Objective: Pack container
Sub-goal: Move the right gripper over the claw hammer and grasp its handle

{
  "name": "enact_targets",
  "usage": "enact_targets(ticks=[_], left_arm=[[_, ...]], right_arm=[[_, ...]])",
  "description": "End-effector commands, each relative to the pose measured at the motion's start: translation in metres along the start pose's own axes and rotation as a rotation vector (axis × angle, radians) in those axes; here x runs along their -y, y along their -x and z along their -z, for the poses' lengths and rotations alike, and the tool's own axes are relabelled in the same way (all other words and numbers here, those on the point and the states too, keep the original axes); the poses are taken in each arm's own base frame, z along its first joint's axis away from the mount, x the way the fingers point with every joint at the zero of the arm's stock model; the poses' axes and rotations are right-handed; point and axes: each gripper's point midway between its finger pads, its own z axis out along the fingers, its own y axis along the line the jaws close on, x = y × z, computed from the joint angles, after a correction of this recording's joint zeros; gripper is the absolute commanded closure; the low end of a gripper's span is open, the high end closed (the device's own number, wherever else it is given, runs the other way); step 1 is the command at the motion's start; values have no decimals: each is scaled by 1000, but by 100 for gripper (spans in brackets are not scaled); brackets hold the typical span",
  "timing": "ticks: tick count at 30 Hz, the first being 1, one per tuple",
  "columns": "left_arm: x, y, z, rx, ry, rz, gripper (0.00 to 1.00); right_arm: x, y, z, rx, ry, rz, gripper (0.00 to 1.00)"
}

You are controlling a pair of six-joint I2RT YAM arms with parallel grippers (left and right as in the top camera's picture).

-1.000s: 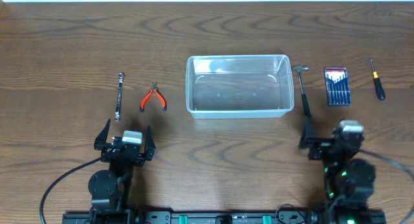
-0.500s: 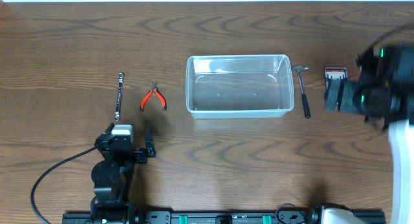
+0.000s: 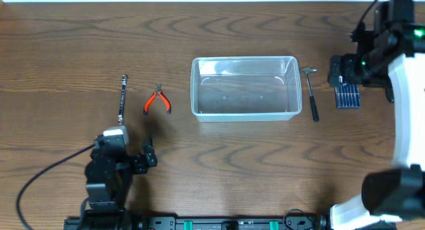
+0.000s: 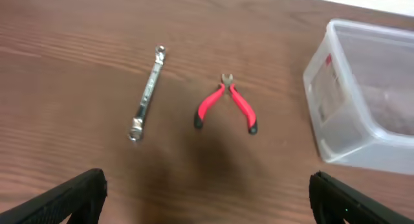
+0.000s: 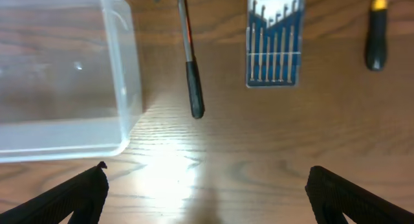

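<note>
The clear plastic container stands empty at the table's middle; it also shows in the left wrist view and the right wrist view. A wrench and red pliers lie to its left. A hammer and a blue screwdriver set lie to its right. My left gripper is open and empty, near the front edge below the wrench. My right gripper is open and empty, raised over the screwdriver set. Both open jaws show in the wrist views.
In the right wrist view, a black and yellow screwdriver lies right of the blue set, and the hammer lies left of it. My right arm reaches along the table's right side. The left wrist view shows the wrench and pliers.
My right arm has swung from the front right up and back to over the screwdriver set. My left gripper has shifted slightly toward the front edge.
</note>
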Motion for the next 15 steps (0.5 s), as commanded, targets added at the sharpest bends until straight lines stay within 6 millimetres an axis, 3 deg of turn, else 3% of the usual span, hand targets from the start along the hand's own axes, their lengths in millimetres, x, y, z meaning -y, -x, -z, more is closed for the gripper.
enact_targets(ticks=[1, 8, 15], left_arm=[[-2, 21, 8, -13, 32, 22, 2], [5, 13, 2, -160, 7, 27, 2], [10, 11, 0, -204, -18, 32, 2]], right_arm=[[-1, 8, -29, -65, -4, 104, 1], [-19, 24, -88, -130, 26, 307, 1], [-32, 38, -129, -133, 31, 353, 1]])
